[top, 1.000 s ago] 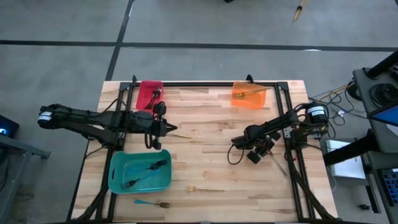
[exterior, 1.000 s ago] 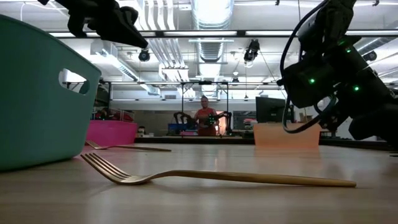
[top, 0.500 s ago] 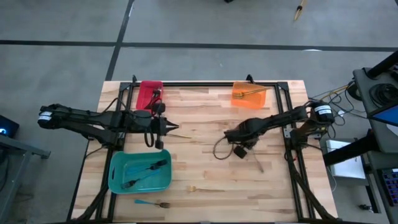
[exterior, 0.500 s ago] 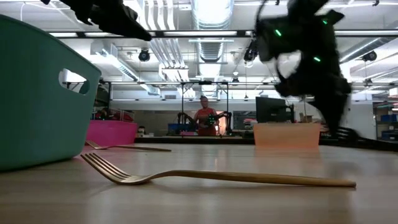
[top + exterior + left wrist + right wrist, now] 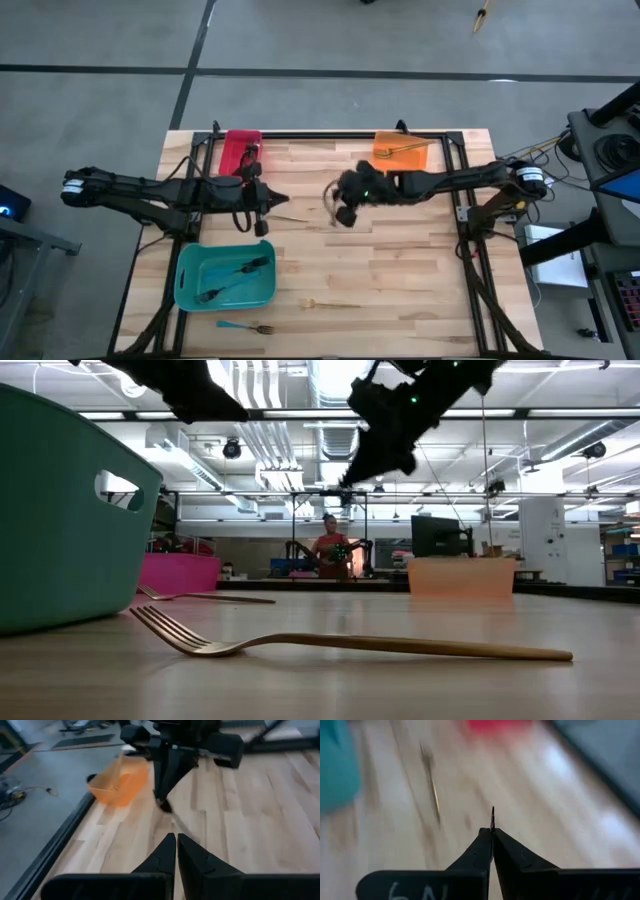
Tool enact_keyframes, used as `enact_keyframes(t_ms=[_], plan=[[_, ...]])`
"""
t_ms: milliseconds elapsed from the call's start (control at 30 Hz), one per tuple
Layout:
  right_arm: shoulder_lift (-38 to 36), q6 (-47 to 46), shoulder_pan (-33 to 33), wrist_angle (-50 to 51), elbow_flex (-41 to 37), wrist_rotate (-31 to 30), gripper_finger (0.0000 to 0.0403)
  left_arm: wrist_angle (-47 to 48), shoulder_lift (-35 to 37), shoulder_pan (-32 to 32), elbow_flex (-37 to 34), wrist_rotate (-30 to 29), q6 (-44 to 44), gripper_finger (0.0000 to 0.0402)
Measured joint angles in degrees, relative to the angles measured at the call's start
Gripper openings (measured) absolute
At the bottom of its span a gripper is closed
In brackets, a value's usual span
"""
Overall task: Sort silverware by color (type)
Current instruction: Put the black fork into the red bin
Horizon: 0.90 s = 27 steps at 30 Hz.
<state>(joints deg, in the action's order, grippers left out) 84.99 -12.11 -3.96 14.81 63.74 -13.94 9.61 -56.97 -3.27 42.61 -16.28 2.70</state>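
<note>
Forks lie in a few spots. A gold fork (image 5: 330, 304) rests flat on the surface (image 5: 400, 260) near the front edge, and it looks big and close in the low view. A blue-handled fork (image 5: 245, 327) lies in front of the teal bin (image 5: 190, 290). Another gold fork (image 5: 292, 218) lies near the middle, just past the left tool (image 5: 268, 201).

The right tool (image 5: 340, 210) hangs over the middle of the surface with its fingers pressed tight. Its wrist view shows a thin dark sliver poking out between the tips, which is part of a fork. The left tool is clenched too, with nothing in it, and it waits above the surface beside the red bin (image 5: 240, 150).

The right tool seems to be heading for the left tool. To do this well, it should keep its fingers shut on the fork until the left tool has gripped it. The fork is flat and slippery, so a fast grab could push it away.

The teal bin holds a few dark forks. The orange bin (image 5: 400, 158) has a gold fork in it. The red bin has something dark inside, but the left arm hides part of it
</note>
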Motion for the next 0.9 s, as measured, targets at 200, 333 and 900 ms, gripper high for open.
enact_keyframes(t_ms=[200,333,900], plan=[[-2.28,9.03,-8.17,-28.75,-8.47,13.22,0.0008,-1.58,-0.04,0.50,0.68,-2.35,-2.25,0.0000],[-1.69,12.59,-11.59,-46.94,-13.90,15.46,0.0008,-3.23,-0.04,2.39,0.79,-4.62,-2.34,0.0000],[8.53,13.21,-10.19,-71.72,-14.24,7.50,0.0008,-22.21,-14.82,7.29,0.76,-7.27,5.87,0.0149]])
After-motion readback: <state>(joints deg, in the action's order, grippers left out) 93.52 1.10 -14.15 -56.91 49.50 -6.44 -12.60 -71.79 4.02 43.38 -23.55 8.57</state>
